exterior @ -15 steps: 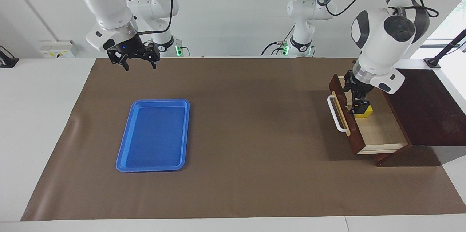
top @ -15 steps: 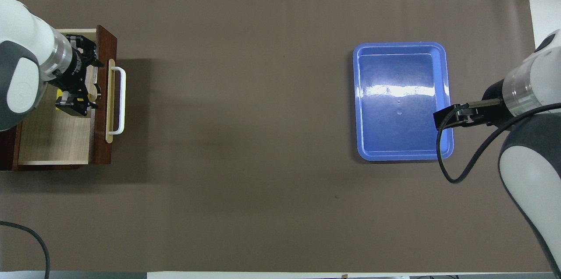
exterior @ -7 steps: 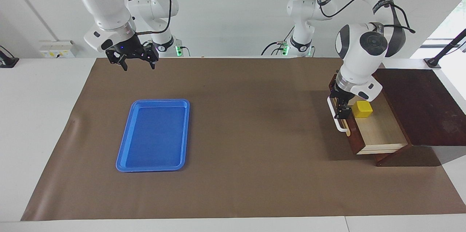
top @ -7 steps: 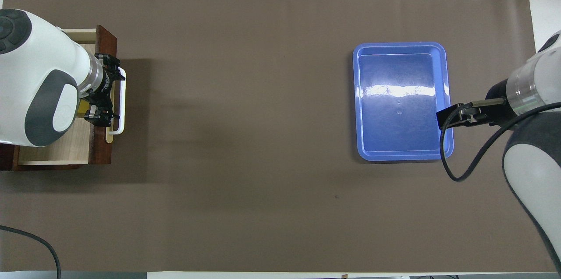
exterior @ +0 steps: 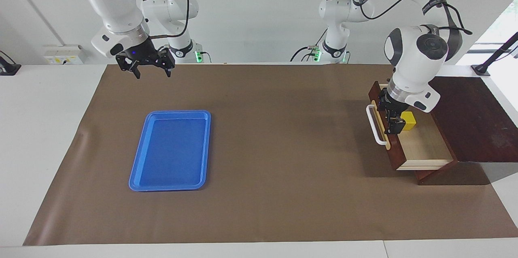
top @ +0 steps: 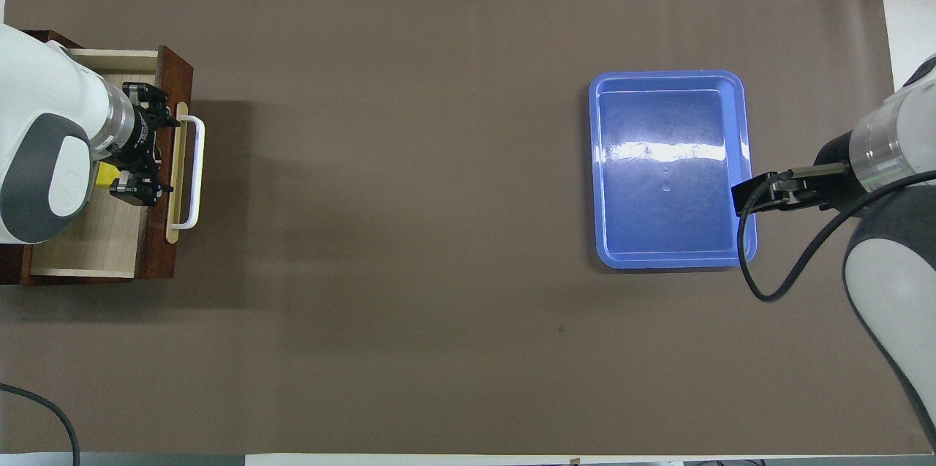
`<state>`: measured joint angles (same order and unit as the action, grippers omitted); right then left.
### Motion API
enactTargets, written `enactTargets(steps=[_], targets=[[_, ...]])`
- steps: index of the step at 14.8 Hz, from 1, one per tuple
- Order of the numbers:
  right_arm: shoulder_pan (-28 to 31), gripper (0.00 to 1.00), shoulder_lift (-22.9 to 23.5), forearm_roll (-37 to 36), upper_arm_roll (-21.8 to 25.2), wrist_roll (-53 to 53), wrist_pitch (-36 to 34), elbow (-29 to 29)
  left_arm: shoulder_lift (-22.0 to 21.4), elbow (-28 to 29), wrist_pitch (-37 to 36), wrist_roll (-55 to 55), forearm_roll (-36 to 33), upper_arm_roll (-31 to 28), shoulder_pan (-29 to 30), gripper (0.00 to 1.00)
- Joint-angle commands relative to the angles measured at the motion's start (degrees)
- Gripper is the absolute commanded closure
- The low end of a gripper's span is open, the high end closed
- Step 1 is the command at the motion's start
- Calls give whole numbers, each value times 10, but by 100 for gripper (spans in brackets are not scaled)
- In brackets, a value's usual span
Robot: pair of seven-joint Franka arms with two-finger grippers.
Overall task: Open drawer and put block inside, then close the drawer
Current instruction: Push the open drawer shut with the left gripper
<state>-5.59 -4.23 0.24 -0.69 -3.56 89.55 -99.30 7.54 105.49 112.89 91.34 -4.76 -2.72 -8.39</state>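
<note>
The right hand (exterior: 149, 69) hangs in the air over the blue tray, its two fingers spread wide with nothing between them; that arm waits. The blue tray (exterior: 170, 149) lies on the mat under that hand, and well apart from the drawer (exterior: 404, 140), toward the right arm's end of the table.

Taking the drawer as the landmark: it stands partly pulled out of its dark wooden box (exterior: 471, 118) at the left arm's end of the table, pale interior showing. The block (exterior: 408, 120) sits inside the drawer, in the part nearer the robots, just inside the reddish-brown front. The left hand (exterior: 394, 122) is down at the top edge of that front, between the white handle (exterior: 374, 125) and the block. Its fingers are parted; I cannot tell whether they touch the front.
</note>
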Motion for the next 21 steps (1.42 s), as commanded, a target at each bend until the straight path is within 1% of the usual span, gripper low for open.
enactTargets(steps=[1, 4, 9, 14, 19, 21], targets=[[8, 0, -13, -9, -4, 15, -2, -11, -14, 18, 20, -40, -10, -2, 36, 0], [8, 0, -13, -9, -4, 15, -2, -12, -13, 18, 22, -63, -17, -2, 63, 0], [8, 0, -13, -9, -4, 15, -2, -12, -14, 23, 46, -106, -17, -1, 111, 0], [8, 0, -13, -9, -5, 15, -2, -12, -14, 23, 48, -135, -17, -1, 136, 0], [8, 0, -13, -9, -4, 15, -2, -11, -14, 20, 45, -144, -17, -1, 141, 0], [8, 0, -13, -9, -5, 15, -2, -11, -10, 0, 20, -152, -17, -1, 132, 0]])
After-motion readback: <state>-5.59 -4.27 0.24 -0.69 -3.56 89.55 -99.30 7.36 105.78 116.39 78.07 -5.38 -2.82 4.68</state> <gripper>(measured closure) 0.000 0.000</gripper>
